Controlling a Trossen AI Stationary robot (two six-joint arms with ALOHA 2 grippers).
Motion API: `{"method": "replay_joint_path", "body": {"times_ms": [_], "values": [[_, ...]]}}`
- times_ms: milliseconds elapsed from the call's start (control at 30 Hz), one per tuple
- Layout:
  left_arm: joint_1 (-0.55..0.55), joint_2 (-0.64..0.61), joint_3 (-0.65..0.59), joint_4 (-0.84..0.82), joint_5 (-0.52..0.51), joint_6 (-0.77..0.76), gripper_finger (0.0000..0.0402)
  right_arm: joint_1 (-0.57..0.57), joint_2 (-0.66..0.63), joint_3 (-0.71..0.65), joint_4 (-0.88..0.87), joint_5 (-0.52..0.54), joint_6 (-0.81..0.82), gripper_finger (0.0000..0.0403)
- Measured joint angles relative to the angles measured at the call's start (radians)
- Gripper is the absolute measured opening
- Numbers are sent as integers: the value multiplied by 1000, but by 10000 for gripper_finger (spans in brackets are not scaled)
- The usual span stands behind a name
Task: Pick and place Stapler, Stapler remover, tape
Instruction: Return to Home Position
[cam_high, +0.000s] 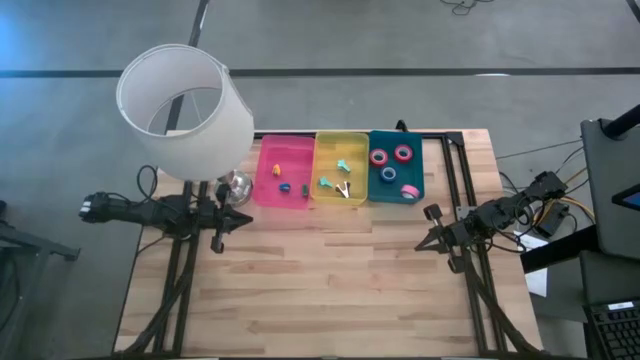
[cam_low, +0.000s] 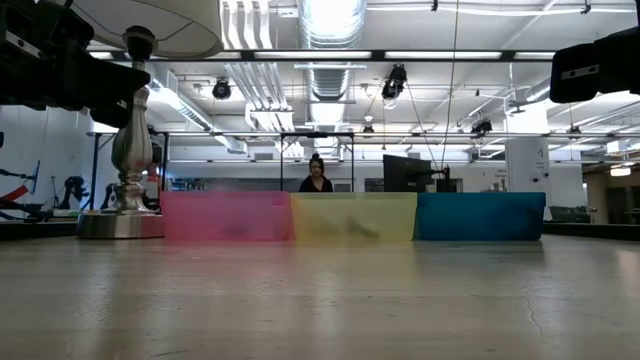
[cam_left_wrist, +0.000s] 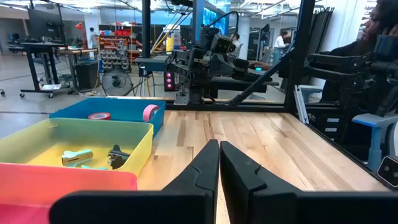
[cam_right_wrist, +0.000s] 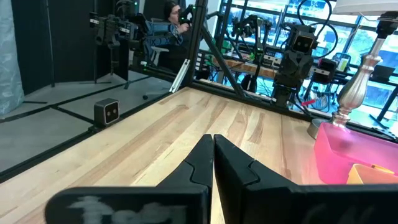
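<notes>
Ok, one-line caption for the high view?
All four tape rolls lie in the blue bin; left pincer and right pincer hover shut and empty over the table.

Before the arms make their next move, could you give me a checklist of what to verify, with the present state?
1. Left tool shut, empty: ok.
2. Right tool shut, empty: ok.
3. Four tape rolls inside blue bin: ok.
4. Both tools outside the bins: ok.
5. Lamp upright beside left arm: ok.
6. Small pieces in yellow bin include stapler: cannot tell.
</notes>
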Motion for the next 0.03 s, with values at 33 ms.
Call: {"method": "replay_joint_path", "body": {"times_ms": [33], "values": [[0, 0, 0, 0, 0, 0, 19, 0, 0, 0, 0, 0, 0, 8]]}}
